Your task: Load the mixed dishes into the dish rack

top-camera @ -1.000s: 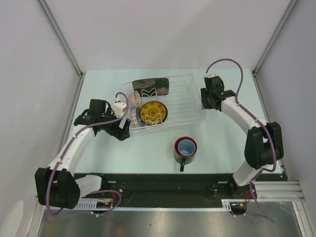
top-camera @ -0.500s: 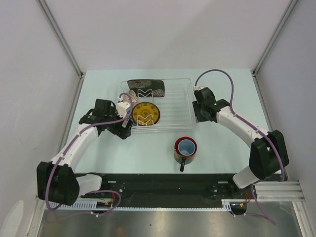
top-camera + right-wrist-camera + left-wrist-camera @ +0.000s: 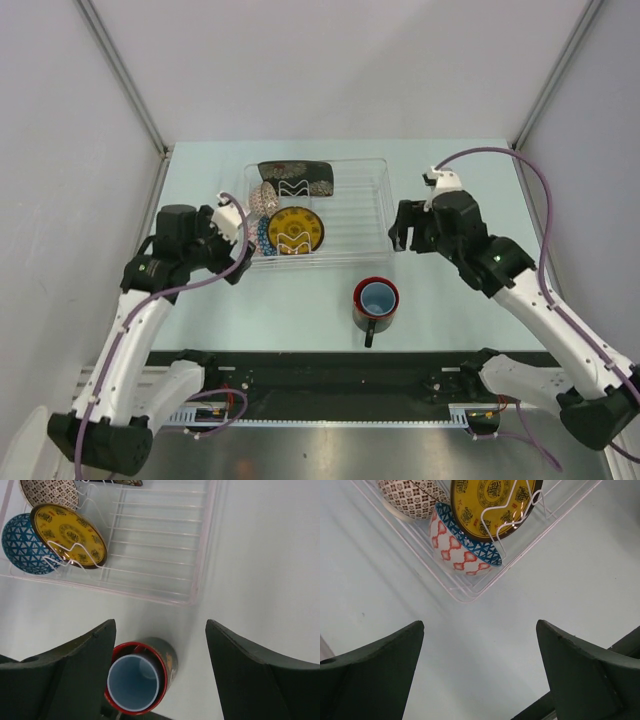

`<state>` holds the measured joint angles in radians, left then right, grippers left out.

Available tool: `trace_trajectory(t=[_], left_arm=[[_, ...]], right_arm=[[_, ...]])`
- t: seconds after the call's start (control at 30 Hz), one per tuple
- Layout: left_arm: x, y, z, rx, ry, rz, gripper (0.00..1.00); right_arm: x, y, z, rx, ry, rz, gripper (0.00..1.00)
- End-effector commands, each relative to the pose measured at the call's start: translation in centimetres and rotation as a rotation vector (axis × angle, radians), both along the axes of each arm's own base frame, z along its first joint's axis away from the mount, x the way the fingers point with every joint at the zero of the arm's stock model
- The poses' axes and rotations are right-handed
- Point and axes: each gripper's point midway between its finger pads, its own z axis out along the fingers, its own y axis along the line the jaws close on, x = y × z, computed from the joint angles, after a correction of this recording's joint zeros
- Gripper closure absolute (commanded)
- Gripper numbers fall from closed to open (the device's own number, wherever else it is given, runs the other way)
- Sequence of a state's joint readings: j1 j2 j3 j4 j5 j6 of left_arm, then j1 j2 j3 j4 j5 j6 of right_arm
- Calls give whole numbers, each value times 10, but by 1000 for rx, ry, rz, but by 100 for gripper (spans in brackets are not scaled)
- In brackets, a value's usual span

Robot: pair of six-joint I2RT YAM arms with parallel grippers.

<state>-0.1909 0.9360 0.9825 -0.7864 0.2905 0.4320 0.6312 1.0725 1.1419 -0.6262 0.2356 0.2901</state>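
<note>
The red mug (image 3: 376, 299) and the light-blue cup nested in it are the two dishes not loaded yet; the mug stands upright on the surface (image 3: 450, 290), just in front of the dish rack (image 3: 365, 212), a little apart from its near wall, with its handle pointing back toward the arm bases. Everything else looks sorted: the plate with the yellow centre (image 3: 296, 229) leans in the white wire holder, the blue-patterned bowl (image 3: 262, 236) sits on its side in the left near corner touching the plate, and there's a brown-patterned bowl (image 3: 266, 196) and a dark oblong dish (image 3: 295, 177) further back.

The right fingers (image 3: 75, 665) are spread wide, holding nothing, hanging above the rack's right near corner with the mug showing low between them in the wrist view; the left fingers (image 3: 375, 665) are also apart and bare, off the rack's left near corner. So I'd say we're at the mug step, grasp not yet made.

Next move, my guess: the right arm drops and closes on the mug's rim or body, lifts it clear of the rack wall, then sets it in the free right half; watch that handle.
</note>
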Motion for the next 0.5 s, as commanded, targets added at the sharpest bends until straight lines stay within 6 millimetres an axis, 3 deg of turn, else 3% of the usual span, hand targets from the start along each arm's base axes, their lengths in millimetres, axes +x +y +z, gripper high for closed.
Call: trace_trajectory(t=[0.0, 0.03, 0.07, 0.1, 0.13, 0.17, 0.2, 0.23, 0.27, 0.3, 0.33, 0.37, 0.4, 0.47], left_arm=[[-15, 11, 20, 48, -79, -2, 0], [-18, 12, 22, 46, -79, 2, 0], [-19, 12, 26, 38, -85, 8, 0], [-20, 12, 30, 35, -92, 16, 0], [-22, 13, 32, 29, -94, 22, 0], [-24, 14, 38, 26, -119, 27, 0], [-25, 16, 45, 26, -147, 37, 0], [-24, 18, 53, 23, -190, 47, 0], [-23, 20, 58, 27, -224, 60, 0], [-26, 26, 65, 34, -271, 79, 0], [-24, 29, 70, 49, -303, 90, 0], [-25, 32, 71, 58, -313, 102, 0], [-25, 39, 72, 80, -322, 129, 0], [-28, 43, 71, 93, -312, 142, 1]], right_arm=[[-36, 17, -22, 166, 167, 55, 24], [-38, 13, -17, 129, 121, 29, 23], [-55, 27, -14, 88, 83, 80, 18], [-64, 28, -12, 36, 45, 87, 19], [-62, 18, -4, -17, -30, 30, 20], [-84, 33, 5, -21, -79, 109, 16], [-90, 34, 9, -29, -108, 116, 1], [-90, 27, 12, -43, -142, 74, 0], [-94, 22, 4, -57, -119, 48, 0], [-84, 11, 0, -10, -76, -34, 0], [-99, 29, -16, 73, 76, 99, 0], [-100, 39, -11, 169, 125, 159, 0], [-93, 34, -11, 232, 166, 146, 0], [-104, 46, -4, 278, 178, 219, 0]])
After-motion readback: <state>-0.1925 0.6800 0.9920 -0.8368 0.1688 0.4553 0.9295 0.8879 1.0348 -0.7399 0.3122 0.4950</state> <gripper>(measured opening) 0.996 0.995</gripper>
